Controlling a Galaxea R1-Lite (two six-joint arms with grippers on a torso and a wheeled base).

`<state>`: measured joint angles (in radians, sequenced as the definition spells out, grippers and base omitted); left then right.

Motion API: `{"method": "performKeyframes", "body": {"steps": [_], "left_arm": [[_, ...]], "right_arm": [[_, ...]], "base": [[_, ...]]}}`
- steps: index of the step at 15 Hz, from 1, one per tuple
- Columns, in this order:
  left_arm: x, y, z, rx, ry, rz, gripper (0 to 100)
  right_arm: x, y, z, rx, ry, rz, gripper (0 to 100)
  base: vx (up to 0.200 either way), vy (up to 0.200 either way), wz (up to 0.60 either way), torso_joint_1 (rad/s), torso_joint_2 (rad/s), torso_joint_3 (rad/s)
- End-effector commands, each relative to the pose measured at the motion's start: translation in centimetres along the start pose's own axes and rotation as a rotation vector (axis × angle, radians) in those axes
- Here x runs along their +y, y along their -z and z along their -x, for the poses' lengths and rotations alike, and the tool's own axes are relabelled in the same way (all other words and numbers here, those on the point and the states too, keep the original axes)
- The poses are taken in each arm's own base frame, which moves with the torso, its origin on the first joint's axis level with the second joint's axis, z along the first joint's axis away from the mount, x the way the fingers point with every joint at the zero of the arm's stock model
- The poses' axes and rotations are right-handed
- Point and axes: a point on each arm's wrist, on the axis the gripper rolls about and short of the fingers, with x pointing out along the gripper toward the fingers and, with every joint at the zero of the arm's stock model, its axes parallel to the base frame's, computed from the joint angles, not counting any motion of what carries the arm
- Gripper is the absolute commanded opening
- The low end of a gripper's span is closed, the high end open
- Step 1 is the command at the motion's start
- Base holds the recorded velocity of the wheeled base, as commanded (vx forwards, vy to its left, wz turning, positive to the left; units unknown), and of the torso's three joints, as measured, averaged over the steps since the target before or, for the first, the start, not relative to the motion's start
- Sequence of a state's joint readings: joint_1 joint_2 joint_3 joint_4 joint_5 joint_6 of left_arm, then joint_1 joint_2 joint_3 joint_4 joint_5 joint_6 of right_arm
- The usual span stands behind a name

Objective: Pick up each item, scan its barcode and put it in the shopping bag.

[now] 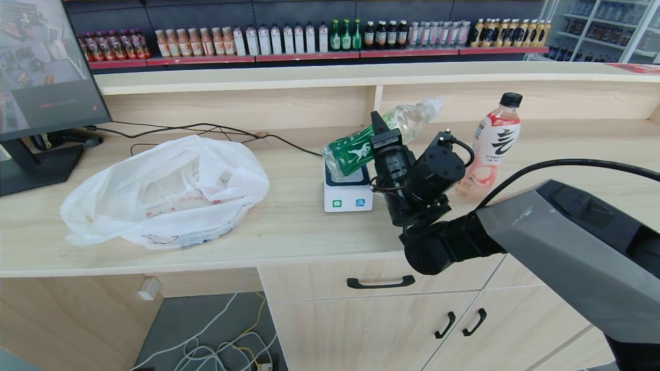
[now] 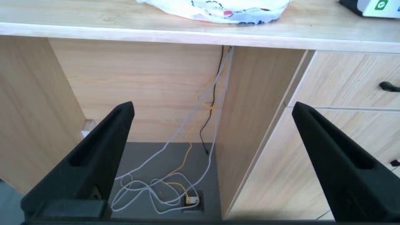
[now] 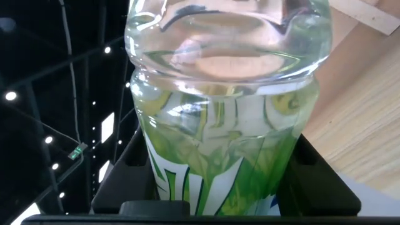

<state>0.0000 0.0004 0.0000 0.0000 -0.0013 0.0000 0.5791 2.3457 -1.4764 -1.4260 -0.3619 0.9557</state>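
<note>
Presently, a green-labelled bottle (image 1: 356, 149) is gripped by the right gripper (image 1: 380, 135), whose fingers are closed against its sides about midway along its length. The bottle is held tilted, with its labelled end low and its clear end raised toward the counter's back edge. It is held directly above the white scanner (image 1: 348, 196), which is set near the middle of the counter (image 1: 289, 226). In the right wrist view the same bottle (image 3: 225, 125) is seen pinched between the two dark fingers.

The white shopping bag (image 1: 170, 193) is laid slumped on the left part of the counter, well apart from the scanner. A pink drink bottle (image 1: 492, 149) with a black cap is stood upright toward the right back of the counter, near the scanner but not touching it. A monitor (image 1: 41, 67) is set at the back left corner.

The left gripper (image 2: 212, 109) is held in front of the counter's front edge, its fingers spread wide with nothing between them. It is turned toward the open recess, where cables (image 2: 162, 187) are strewn on the floor.
</note>
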Motion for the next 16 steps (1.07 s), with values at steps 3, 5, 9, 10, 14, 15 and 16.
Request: {"method": "performKeyframes", "body": {"steps": [3,5,9,10,14,15,16], "left_arm": [[0.0,0.0,0.0,0.0,0.0,0.0,100],[0.0,0.0,0.0,0.0,-0.001,0.0,100],[0.0,0.0,0.0,0.0,0.0,0.0,100],[0.0,0.0,0.0,0.0,0.0,0.0,100],[0.0,0.0,0.0,0.0,0.0,0.0,100],[0.0,0.0,0.0,0.0,0.0,0.0,100],[0.0,0.0,0.0,0.0,0.0,0.0,100]], "right_arm": [[-0.36,0.08,0.07,0.002,0.007,0.004,0],[-0.5,0.01,0.04,0.002,0.008,0.004,0],[-0.72,0.04,0.09,0.002,0.013,0.008,0],[-0.72,0.04,0.09,0.002,0.013,0.008,0],[-0.84,0.16,0.2,0.005,0.018,0.011,0],[-0.81,0.15,0.17,0.004,0.017,0.011,0],[-0.74,0.12,0.16,0.005,0.015,0.01,0]], "base": [[0.0,0.0,0.0,0.0,0.0,0.0],[0.0,0.0,0.0,0.0,0.0,0.0],[0.0,0.0,0.0,0.0,0.0,0.0],[0.0,0.0,0.0,0.0,0.0,0.0],[0.0,0.0,0.0,0.0,0.0,0.0],[0.0,0.0,0.0,0.0,0.0,0.0],[0.0,0.0,0.0,0.0,0.0,0.0]]}}
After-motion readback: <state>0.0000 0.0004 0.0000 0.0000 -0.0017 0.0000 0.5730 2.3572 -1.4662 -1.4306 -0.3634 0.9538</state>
